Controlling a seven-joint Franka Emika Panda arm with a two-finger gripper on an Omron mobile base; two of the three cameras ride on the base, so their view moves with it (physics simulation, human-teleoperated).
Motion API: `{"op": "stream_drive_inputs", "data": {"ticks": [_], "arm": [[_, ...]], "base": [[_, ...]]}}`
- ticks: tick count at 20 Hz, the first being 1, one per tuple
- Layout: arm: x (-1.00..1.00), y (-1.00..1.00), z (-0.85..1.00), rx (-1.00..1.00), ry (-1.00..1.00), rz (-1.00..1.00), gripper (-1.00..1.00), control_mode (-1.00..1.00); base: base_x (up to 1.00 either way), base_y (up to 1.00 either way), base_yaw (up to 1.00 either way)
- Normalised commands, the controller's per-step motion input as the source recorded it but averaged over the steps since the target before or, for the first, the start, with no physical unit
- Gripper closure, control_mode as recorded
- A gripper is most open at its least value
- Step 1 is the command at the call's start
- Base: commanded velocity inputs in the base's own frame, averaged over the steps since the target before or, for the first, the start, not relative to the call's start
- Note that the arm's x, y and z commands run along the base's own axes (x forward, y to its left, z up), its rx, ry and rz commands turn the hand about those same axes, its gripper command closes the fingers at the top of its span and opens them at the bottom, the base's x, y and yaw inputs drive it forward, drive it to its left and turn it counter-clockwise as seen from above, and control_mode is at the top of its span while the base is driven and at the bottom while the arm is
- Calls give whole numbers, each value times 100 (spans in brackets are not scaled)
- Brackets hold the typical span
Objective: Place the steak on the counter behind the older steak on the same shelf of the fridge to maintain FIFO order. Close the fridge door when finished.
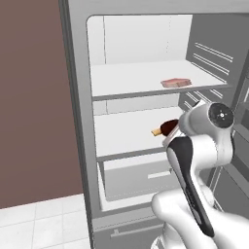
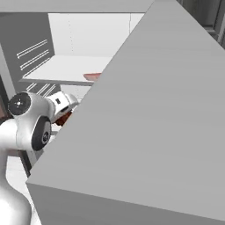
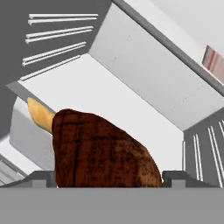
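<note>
Brown wall left side; white tiled floor below; even, flat light.

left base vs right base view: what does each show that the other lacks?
Left base view alone: the lower shelf bare in front of the steak, its tan end pointing left, and the fridge's drawer front. Right base view alone: a large grey panel that hides most of the interior. Both: the older steak on the upper shelf, and the steak one shelf lower at the hand.
</note>
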Motion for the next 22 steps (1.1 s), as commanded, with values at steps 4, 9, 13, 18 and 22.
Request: {"op": "stream_drive_inputs", "data": {"ticks": [4, 9, 13, 18, 22], "arm": [[0, 4, 100, -30, -29, 0, 100, -100], [14, 0, 100, -26, -23, 0, 100, -100], [40, 0, 78, -17, -7, 0, 100, -100], [68, 0, 43, -10, 0, 0, 100, -100], [79, -4, 28, -9, 3, 0, 100, -100]], "base": [[0, 0, 0], [0, 0, 0], [0, 0, 0], [0, 0, 0], [0, 0, 0]]}}
